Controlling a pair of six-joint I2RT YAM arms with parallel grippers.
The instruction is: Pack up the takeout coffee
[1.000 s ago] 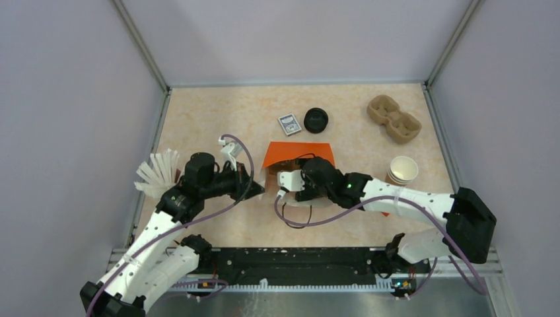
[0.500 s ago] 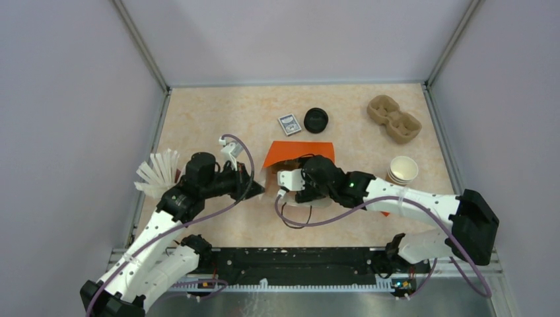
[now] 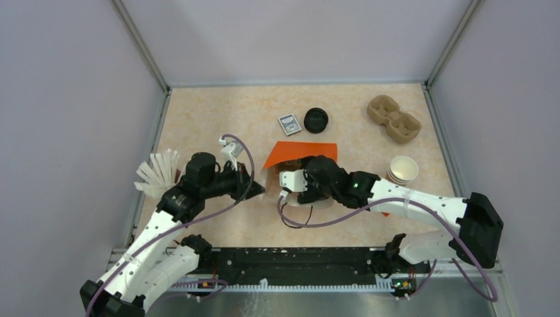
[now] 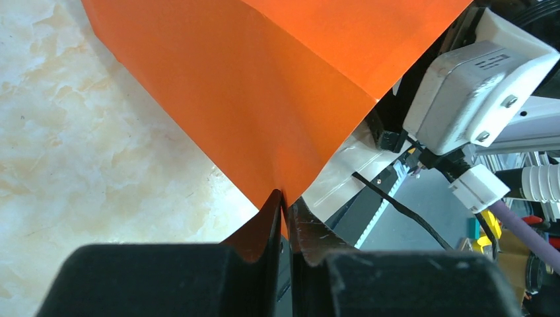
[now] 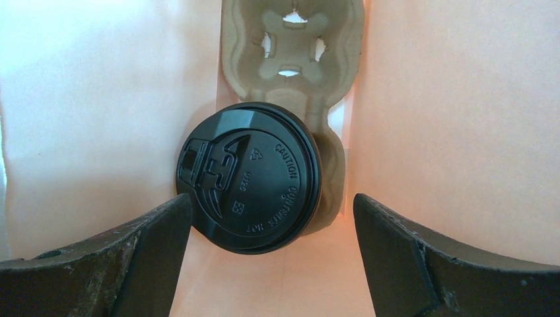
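The orange bag (image 3: 300, 150) lies open in the middle of the table. My left gripper (image 4: 285, 198) is shut on the bag's edge (image 4: 264, 86) and holds it at the left (image 3: 259, 188). My right gripper (image 5: 272, 218) is open inside the bag, with one finger on each side of the takeout coffee. Only the coffee's black lid (image 5: 249, 177) shows; the cup body is hidden under it. The coffee sits in a brown pulp carrier (image 5: 290, 53) inside the bag. In the top view the right gripper's fingers are hidden by the bag.
A second pulp carrier (image 3: 394, 119) lies at the back right. A stack of nested tan cups (image 3: 403, 170) stands at the right. A loose black lid (image 3: 316, 120) and a small packet (image 3: 289, 123) lie behind the bag. White sticks (image 3: 157, 173) fan out at the left wall.
My right arm has shifted slightly to the right, and the bag's far edge has moved a little with it. The left arm has not moved.
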